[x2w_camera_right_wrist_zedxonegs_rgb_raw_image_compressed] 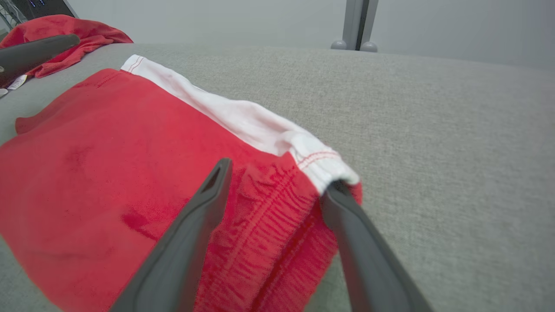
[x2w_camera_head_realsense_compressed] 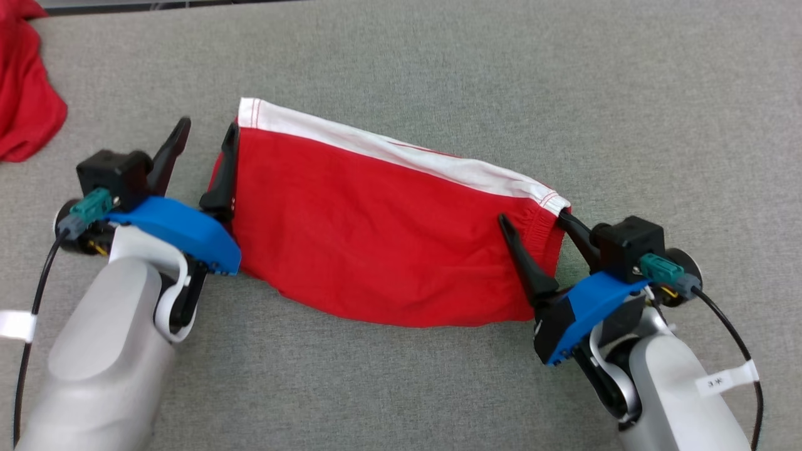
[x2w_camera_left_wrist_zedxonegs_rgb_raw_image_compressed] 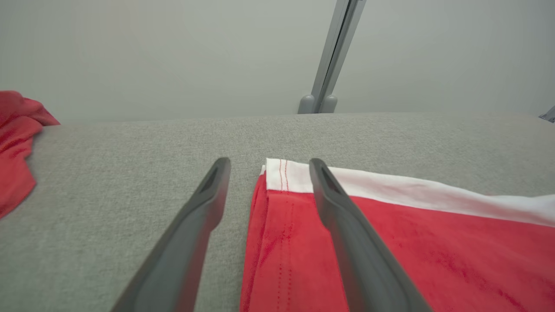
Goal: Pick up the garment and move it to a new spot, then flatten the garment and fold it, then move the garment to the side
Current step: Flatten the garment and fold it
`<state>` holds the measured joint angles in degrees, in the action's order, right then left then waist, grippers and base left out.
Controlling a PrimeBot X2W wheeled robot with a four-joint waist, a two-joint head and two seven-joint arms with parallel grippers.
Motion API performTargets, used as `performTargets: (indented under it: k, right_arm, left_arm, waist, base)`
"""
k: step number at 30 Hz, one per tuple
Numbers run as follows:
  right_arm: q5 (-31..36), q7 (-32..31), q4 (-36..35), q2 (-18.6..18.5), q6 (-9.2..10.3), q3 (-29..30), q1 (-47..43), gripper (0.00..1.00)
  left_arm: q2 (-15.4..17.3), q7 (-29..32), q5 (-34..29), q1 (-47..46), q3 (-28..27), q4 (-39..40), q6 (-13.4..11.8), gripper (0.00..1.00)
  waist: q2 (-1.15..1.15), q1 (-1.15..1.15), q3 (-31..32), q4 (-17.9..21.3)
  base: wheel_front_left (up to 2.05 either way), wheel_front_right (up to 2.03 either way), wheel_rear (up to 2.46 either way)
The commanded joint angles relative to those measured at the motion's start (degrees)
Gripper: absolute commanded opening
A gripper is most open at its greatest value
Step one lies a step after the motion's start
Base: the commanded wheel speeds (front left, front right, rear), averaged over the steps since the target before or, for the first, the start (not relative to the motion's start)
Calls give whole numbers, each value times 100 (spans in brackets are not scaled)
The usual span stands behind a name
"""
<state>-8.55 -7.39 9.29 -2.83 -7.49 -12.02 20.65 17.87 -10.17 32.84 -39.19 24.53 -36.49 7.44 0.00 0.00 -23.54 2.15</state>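
The grey surface (x2w_camera_head_realsense_compressed: 438,62) carries the garment (x2w_camera_head_realsense_compressed: 376,232) at its middle: a red piece with a white band (x2w_camera_head_realsense_compressed: 388,147) along the far edge, lying flat in a long strip that slants from the robot's left to its right. Layered edges at both ends suggest it is already doubled over. A second red cloth (x2w_camera_head_realsense_compressed: 25,94) lies bunched at the far left corner, well apart. The left end effector (x2w_camera_head_realsense_compressed: 208,131) is open and straddles the garment's left edge, with one finger on bare surface and the other over the cloth. The right end effector (x2w_camera_head_realsense_compressed: 532,218) is likewise open, straddling the gathered waistband (x2w_camera_right_wrist_zedxonegs_rgb_raw_image_compressed: 277,203), with one finger on top of the red cloth and the other at the outer edge beneath the white corner. The step in hand appears to be backing off the garment's ends, the right end effector withdrawing clear and the left going to the near left corner. To perform it well, keep both end effectors open until the fingers slide clear of all layers. Withdraw evenly and keep the strip still so that the layers do not slip apart. Avoid dragging the top layer along.
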Motion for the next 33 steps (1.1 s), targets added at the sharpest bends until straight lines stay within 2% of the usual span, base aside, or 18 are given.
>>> performTargets:
  k: [1, 10, 16, 22, 28, 33]
  right_arm:
    - [72, -81, -140, -12, -1, 78, -179, 100]
    - [220, -397, -796, -11, -1, 435, -824, 100]
    - [218, -377, -1282, -10, -1, 642, -1044, 100]
    - [148, -421, -1549, -9, -1, 647, -1122, 100]
    - [107, -407, -1672, -9, -1, 645, -1144, 100]
    - [76, -359, -1692, -9, -1, 618, -1063, 100]
  left_arm:
    - [69, 37, 63, 176, -57, 120, -19, 100]
    - [312, 400, 310, 950, -126, 622, -242, 100]
    - [419, 916, 607, 1227, -221, 712, -372, 100]
    - [509, 1430, 878, 1312, -267, 787, -370, 100]
    - [610, 1968, 1115, 1356, -183, 995, -252, 100]
    - [638, 2377, 1159, 1367, 23, 1129, -197, 100]
  waist:
    - [0, 0, 98, 17]
    - [0, 0, 458, 72]
    - [0, 0, 545, 205]
    - [0, 0, 460, 314]
    - [0, 0, 373, 368]
    - [0, 0, 325, 390]
  base:
    - [0, 0, 0]
    - [0, 0, 0]
    - [0, 0, 0]
    - [0, 0, 0]
    - [0, 0, 0]
    - [0, 0, 0]
